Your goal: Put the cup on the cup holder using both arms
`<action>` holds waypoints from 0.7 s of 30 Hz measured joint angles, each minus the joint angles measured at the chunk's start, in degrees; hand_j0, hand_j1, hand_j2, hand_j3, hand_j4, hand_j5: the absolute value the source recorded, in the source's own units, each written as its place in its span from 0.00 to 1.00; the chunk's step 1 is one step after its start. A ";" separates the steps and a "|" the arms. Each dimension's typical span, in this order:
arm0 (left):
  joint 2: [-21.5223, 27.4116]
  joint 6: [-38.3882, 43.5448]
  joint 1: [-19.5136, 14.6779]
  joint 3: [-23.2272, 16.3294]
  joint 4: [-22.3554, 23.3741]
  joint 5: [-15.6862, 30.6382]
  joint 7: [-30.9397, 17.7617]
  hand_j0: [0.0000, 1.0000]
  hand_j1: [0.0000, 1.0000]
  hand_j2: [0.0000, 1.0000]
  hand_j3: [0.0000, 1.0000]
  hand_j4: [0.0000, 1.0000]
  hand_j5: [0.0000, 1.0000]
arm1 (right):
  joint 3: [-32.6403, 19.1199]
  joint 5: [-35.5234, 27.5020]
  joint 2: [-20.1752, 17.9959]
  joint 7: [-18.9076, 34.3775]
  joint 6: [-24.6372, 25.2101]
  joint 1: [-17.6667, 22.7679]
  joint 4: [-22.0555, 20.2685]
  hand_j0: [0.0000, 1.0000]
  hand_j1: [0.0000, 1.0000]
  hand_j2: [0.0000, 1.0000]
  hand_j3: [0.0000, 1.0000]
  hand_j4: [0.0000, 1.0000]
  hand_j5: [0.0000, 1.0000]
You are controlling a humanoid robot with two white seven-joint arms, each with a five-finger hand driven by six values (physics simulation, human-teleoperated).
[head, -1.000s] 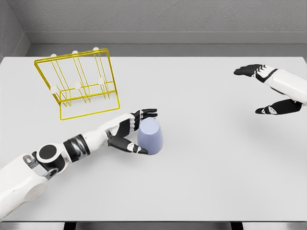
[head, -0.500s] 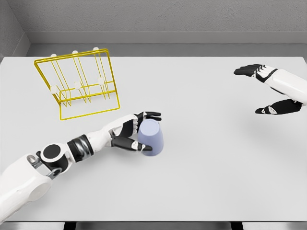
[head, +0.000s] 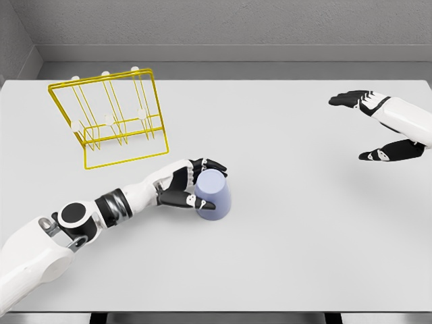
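Wrapping its fingers around a lavender cup (head: 213, 196) mid-table, the left robot hand (head: 191, 187) grips its side; the cup looks light, rigid, smooth, best held mid-wall. Right robot hand (head: 378, 128) hangs spread apart.

Right hand (head: 385, 128) wrist cut off at edge.

left hand (head: 183, 187) gripping lilac cup (head: 213, 196), yellow cup holder (head: 111, 118) behind
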 measured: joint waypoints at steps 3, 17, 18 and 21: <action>0.11 -0.04 -0.09 0.15 -0.27 0.10 0.00 0.66 0.66 0.66 0.66 0.66 0.66 | 0.01 0.00 0.01 0.00 0.00 0.00 -0.02 1.00 1.00 1.00 1.00 1.00 1.00; 4.19 -0.06 0.00 2.89 -5.93 0.30 0.08 0.67 0.67 0.67 0.67 0.67 0.67 | 0.01 0.00 0.02 0.00 0.00 0.00 -0.18 1.00 1.00 1.00 1.00 1.00 1.00; 4.68 -0.06 0.09 3.20 -6.29 0.32 0.08 0.67 0.67 0.67 0.67 0.67 0.67 | 0.01 0.00 0.02 0.00 0.00 0.00 -0.18 1.00 1.00 1.00 1.00 1.00 1.00; 5.74 -0.06 0.09 4.14 -6.99 0.35 0.08 0.67 0.67 0.67 0.67 0.67 0.67 | 0.01 0.00 0.02 0.00 0.00 0.00 -0.25 1.00 1.00 1.00 1.00 1.00 1.00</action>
